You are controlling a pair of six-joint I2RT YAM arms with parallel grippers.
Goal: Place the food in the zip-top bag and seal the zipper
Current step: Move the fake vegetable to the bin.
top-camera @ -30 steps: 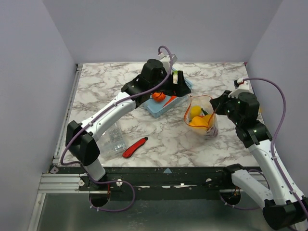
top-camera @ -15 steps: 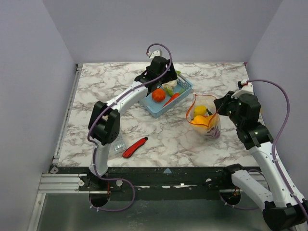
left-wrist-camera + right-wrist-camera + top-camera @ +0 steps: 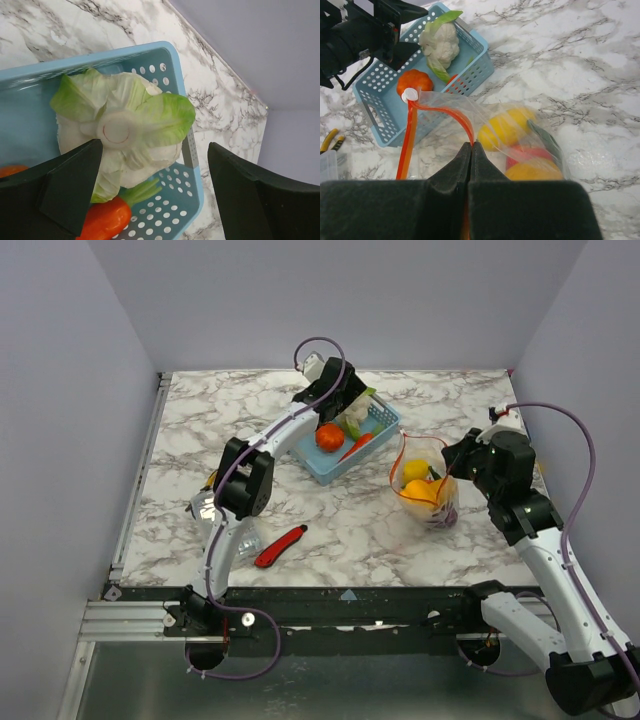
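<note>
Currently, note the right gripper [image 3: 471, 148] clenched on the narrow orange-red zipper strip [image 3: 409, 135] of the clear floppy zip-top bag [image 3: 485, 115], near one end of the mouth: a hold judged to keep the limp mouth raised and gaping for loading. Locate the bag on the marble table [image 3: 200, 430], just beside the blue lattice plastic basket [image 3: 172, 55], already loaded with yellow, red and orange glossy toy food [image 3: 507, 127]. Find the left gripper [image 3: 155, 146] spread wide and empty, poised over the basket, straddling the white toy cauliflower with green leaves [image 3: 117, 130] without visible contact; presumably aligned for the next pick. Expect an orange toy carrot [image 3: 105, 220] and a round orange-red toy fruit [image 3: 412, 82] to need transfer afterwards. Postpone sealing until after emptying the basket.
</note>
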